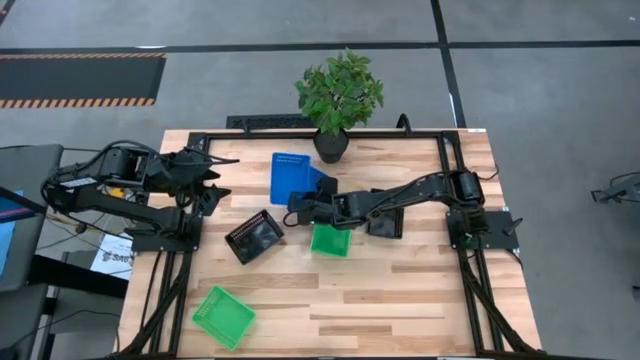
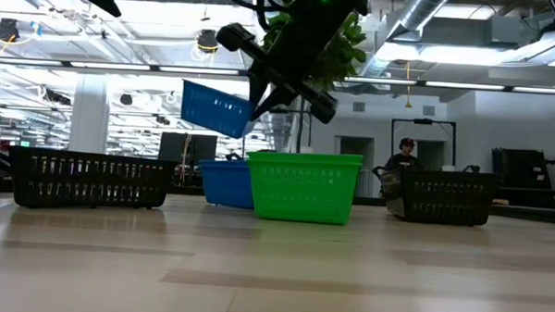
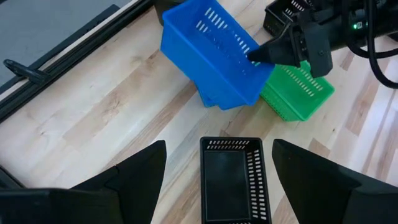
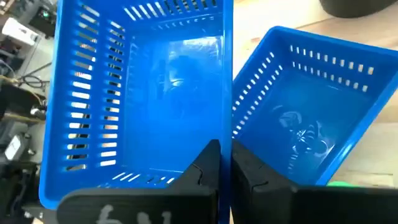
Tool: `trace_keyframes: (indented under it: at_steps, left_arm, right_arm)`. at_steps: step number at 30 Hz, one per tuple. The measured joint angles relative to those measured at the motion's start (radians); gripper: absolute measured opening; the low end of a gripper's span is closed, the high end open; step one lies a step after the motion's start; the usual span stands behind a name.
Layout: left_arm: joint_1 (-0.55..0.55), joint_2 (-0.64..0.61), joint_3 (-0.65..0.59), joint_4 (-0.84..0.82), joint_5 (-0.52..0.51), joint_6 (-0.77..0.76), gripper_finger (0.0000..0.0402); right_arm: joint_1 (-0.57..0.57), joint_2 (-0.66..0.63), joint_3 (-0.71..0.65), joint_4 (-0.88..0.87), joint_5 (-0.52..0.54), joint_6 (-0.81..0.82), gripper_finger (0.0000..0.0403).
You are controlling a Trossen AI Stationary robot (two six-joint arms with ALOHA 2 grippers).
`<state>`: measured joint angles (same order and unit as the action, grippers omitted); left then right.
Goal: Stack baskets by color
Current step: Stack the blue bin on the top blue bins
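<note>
While the right tool [image 4: 224,163] pinched the wall of a blue perforated plastic basket [image 1: 293,177], that basket hung tilted above the wooden table [image 1: 420,290], beside a second blue basket [image 4: 311,118] near the potted plant [image 1: 338,100]. One green mesh basket [image 1: 330,240] sat just below; another [image 1: 223,316] lay at the front edge. A black basket [image 1: 254,237] lay before the left tool [image 3: 217,163], its fingers spread.
</note>
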<state>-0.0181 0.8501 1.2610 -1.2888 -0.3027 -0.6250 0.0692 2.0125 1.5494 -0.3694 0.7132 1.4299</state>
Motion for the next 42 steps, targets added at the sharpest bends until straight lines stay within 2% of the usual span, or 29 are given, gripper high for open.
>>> trace_keyframes:
  at_steps: [4,7,10,20,28,42]
  left_arm:
    - [0.0,0.0,0.0,0.0,0.0,-0.013,0.0281]
    - [0.0,0.0,0.0,0.0,0.0,-0.015,0.0281]
    - [0.0,0.0,0.0,0.0,0.0,-0.018,0.0281]
    - [0.0,0.0,0.0,0.0,-0.021,-0.024,0.0281]
    - [0.0,0.0,0.0,0.0,-0.026,-0.026,0.0281]
    - [0.0,0.0,0.0,0.0,-0.038,-0.041,0.0281]
  right_arm:
    - [0.0,0.0,0.0,-0.068,0.001,0.15,0.0031]
    - [0.003,0.0,0.0,-0.152,0.039,0.289,0.0031]
    - [0.008,0.0,0.0,-0.202,0.054,0.355,0.0032]
    - [0.0,0.004,0.0,-0.236,0.046,0.354,0.0037]
    - [0.0,0.004,0.0,-0.311,0.037,0.403,0.0073]
    - [0.004,0.004,0.0,-0.312,0.038,0.403,0.0127]
